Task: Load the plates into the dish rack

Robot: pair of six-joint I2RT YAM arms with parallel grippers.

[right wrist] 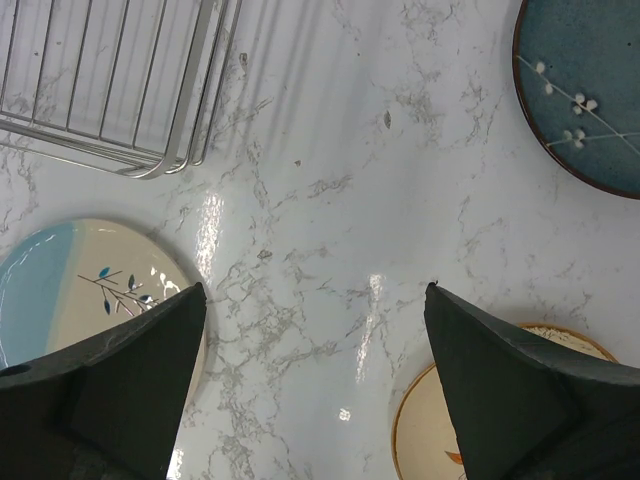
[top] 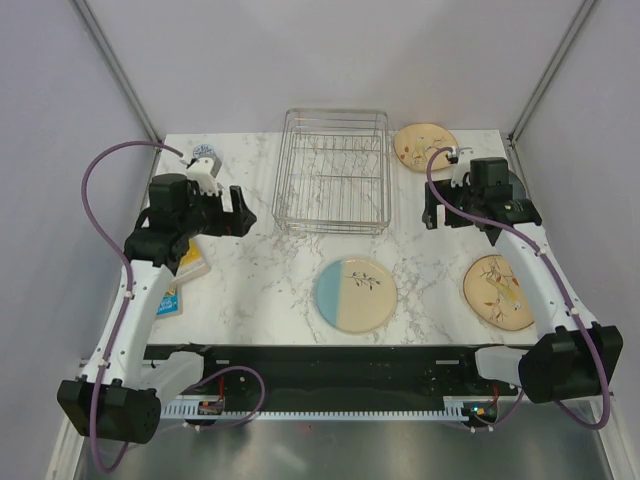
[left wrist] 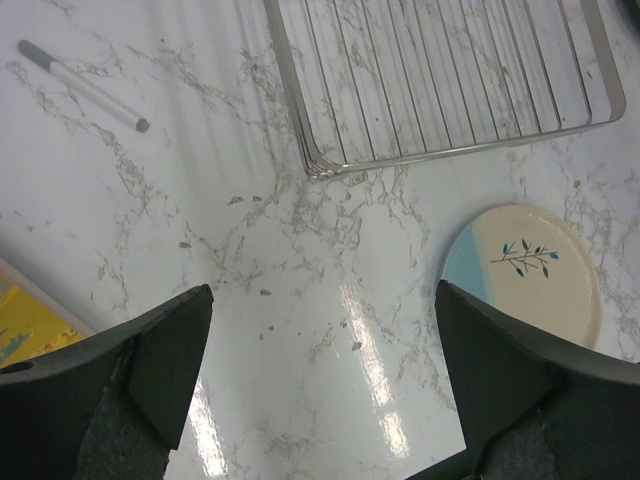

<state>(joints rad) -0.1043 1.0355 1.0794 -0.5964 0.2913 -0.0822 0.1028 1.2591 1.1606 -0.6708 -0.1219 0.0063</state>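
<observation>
Mid-table, wires of the dish rack (top: pixel 332 226) run front-to-back.

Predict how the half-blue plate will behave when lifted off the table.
The plate looks glossy, so probably slippery. It lies flat on the table, so its rim is likely hard to get under. It seems ceramic: stiff, probably breakable.

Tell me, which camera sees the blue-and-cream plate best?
The top camera: the blue-and-cream plate shows whole, flat on the table. The left wrist view shows most of it, its edge behind the left claw. The right wrist view shows less, behind the right claw.
</observation>
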